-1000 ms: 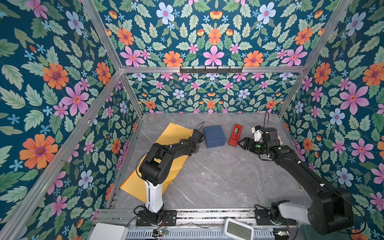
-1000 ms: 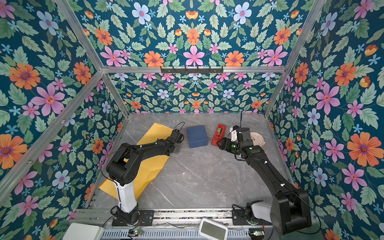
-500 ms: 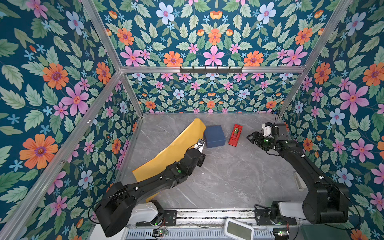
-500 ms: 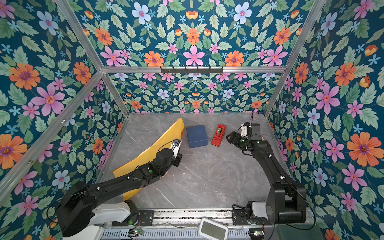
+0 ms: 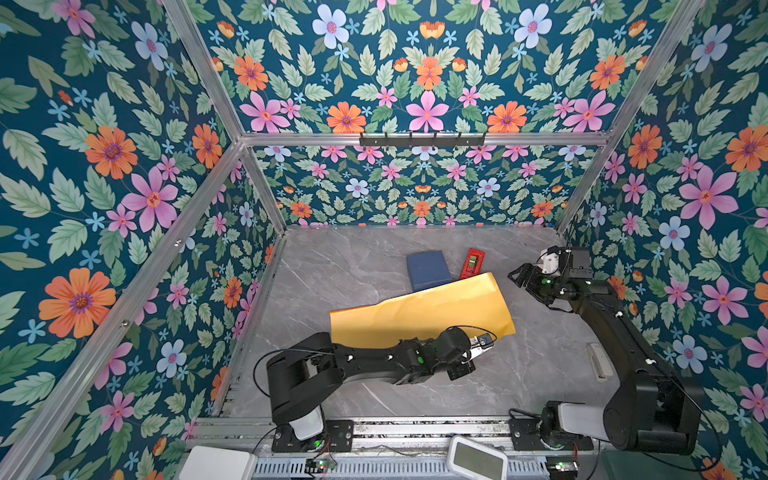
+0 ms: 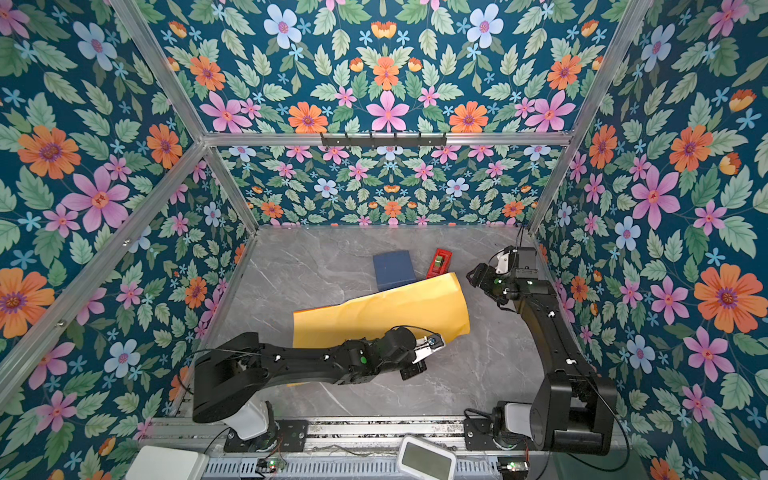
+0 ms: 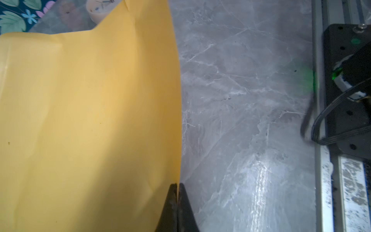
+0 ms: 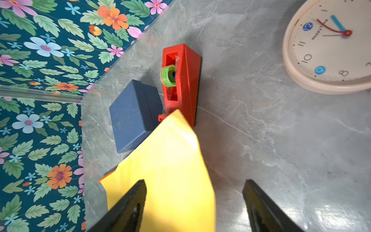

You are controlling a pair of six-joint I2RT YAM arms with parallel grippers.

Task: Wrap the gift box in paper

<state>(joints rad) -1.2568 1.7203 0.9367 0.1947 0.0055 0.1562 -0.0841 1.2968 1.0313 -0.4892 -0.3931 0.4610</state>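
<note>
The paper [image 5: 419, 311] lies yellow face up across the middle of the table, its far edge overlapping the near edge of the dark blue gift box [image 5: 427, 269]. In both top views my left gripper [image 5: 484, 348] [image 6: 436, 344] sits at the sheet's near right edge. The left wrist view shows that gripper [image 7: 177, 184] shut on the edge of the paper [image 7: 90, 120]. My right gripper [image 5: 515, 276] [image 6: 473, 274] hovers open just right of the sheet's far corner. In the right wrist view the right gripper [image 8: 194, 184] is open above the paper [image 8: 170, 170], with the gift box [image 8: 132, 118] beyond.
A red tape dispenser [image 5: 473, 264] [image 8: 182, 84] stands right of the box, its near end touched by the paper's corner. A cream wall clock [image 8: 331, 50] lies flat on the table near the right wall. Flowered walls close in the left, back and right sides.
The left arm has swung the paper from the left side of the table to the middle, in front of the box. The right gripper has drawn back a little to the right.
</note>
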